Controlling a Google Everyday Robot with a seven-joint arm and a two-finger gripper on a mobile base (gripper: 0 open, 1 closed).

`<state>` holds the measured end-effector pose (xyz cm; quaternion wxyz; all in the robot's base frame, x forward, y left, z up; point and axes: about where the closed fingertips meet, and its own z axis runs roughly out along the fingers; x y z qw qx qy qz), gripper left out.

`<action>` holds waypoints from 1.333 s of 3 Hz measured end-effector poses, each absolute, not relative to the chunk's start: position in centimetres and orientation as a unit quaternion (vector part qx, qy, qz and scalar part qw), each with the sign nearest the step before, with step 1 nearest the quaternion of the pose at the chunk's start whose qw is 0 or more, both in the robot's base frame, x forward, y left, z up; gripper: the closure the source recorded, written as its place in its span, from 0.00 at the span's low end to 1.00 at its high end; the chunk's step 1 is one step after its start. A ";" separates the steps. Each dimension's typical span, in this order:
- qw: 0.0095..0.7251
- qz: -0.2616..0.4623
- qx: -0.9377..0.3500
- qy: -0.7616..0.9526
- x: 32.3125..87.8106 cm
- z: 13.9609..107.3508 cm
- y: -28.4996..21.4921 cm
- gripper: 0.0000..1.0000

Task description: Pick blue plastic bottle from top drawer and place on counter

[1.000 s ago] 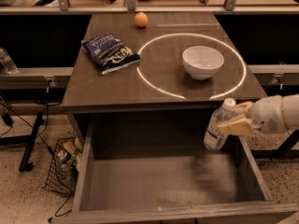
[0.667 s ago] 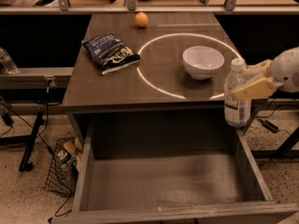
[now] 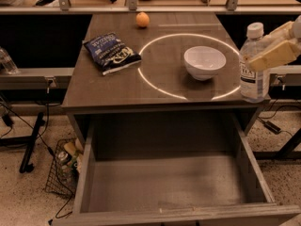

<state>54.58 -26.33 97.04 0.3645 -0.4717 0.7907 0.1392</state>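
While a second ago the water bottle [image 3: 254, 65] hung tilted over the right wall of the drawer [image 3: 83, 175], it now stands upright, higher and farther right, at the counter's [image 3: 103, 86] right front corner. Seven tenths of a second back it was already upright but sat lower and closer to the bowl [image 3: 204, 61]. Nothing else on the counter has shifted.

The gripper [image 3: 264, 51] reaches in from the right edge of the view, and its pale fingers [image 3: 277, 54] are closed on the bottle's upper body, just under the white cap. The bottle sits at 9 o'clock from the gripper, touching the fingers. Its base overlaps the counter's right front corner, though I cannot tell whether it rests on the wood or hangs just above it.

At 9 o'clock from the bottle, near but apart, the white bowl sits inside the bright white ring [image 3: 139, 66], showing only its plain white inside. Farther out at 9 o'clock, just left of the ring, lies a blue snack bag [image 3: 111, 52]. At 10 o'clock, near the counter's far edge, is an orange [image 3: 142, 19].

At 7 o'clock from the gripper, below the counter's front edge, the drawer stands pulled out, and its grey floor shows from wall to wall. Well beyond it, at 8 o'clock on the speckled floor, a wire basket [image 3: 55, 180] holds a jumble I cannot make out.
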 end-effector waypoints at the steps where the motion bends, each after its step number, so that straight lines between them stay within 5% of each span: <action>1: 0.387 0.152 -0.459 0.786 56.6 97.5 -25.9 1.00; 4: 0.512 0.119 -0.423 0.738 67.2 105.4 -26.9 1.00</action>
